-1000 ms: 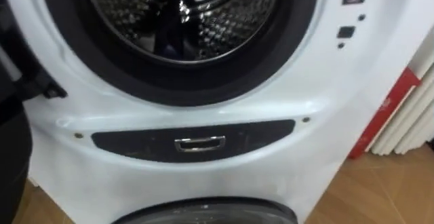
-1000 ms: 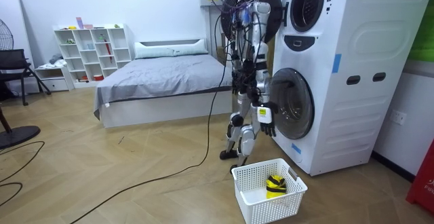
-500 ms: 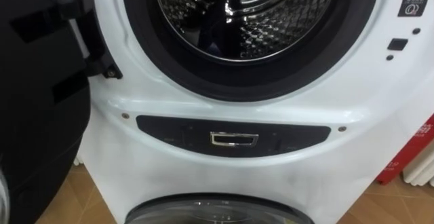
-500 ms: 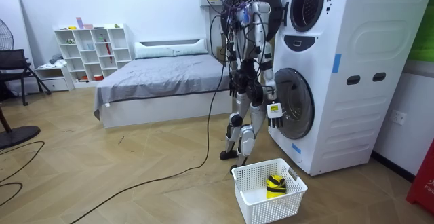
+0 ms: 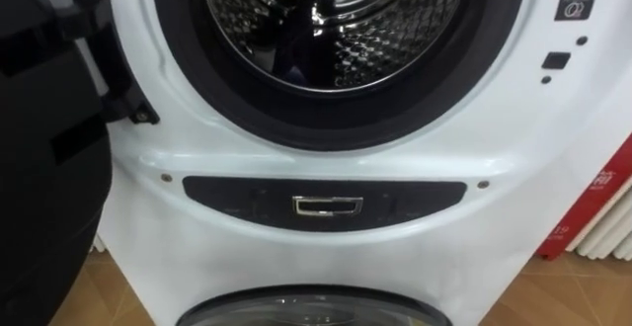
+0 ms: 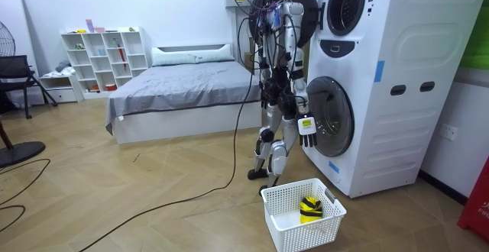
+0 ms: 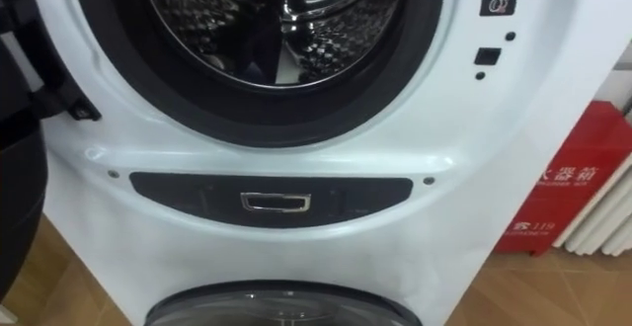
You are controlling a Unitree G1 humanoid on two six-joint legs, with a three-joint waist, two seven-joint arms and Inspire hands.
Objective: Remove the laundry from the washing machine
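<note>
The white washing machine (image 6: 397,92), a stack of 2 units, fills the right half of the room view, and the robot stands upright on the wooden floor (image 6: 153,191) directly facing it, close to its front. A grey bed (image 6: 183,80) lies left of centre in that frame, and a white shelf unit (image 6: 103,57) stands against the wall at upper left. In the eye views the upper unit's dark round door (image 5: 49,168) hangs swung open along the left edge of the frame, and the open steel drum (image 5: 336,30) takes up the top centre. Low in the drum sits a dark bluish patch (image 5: 296,67); I cannot tell whether it is cloth or a reflection. The curved top of the lower door (image 5: 316,306) shows at the bottom centre. A white basket (image 6: 306,238) stands on the floor at lower centre of the room view, just beside the robot's feet. A red panel (image 5: 597,198) stands at the right edge of the eye views. Below the drum runs a dark strip (image 5: 227,200) with a chrome latch (image 5: 326,204) at its middle. The right hand (image 6: 306,126) hangs low in front of the lower door; whether its fingers are spread or curled I cannot tell. A yellow-and-black bundle (image 6: 309,205) lies in the basket.
</note>
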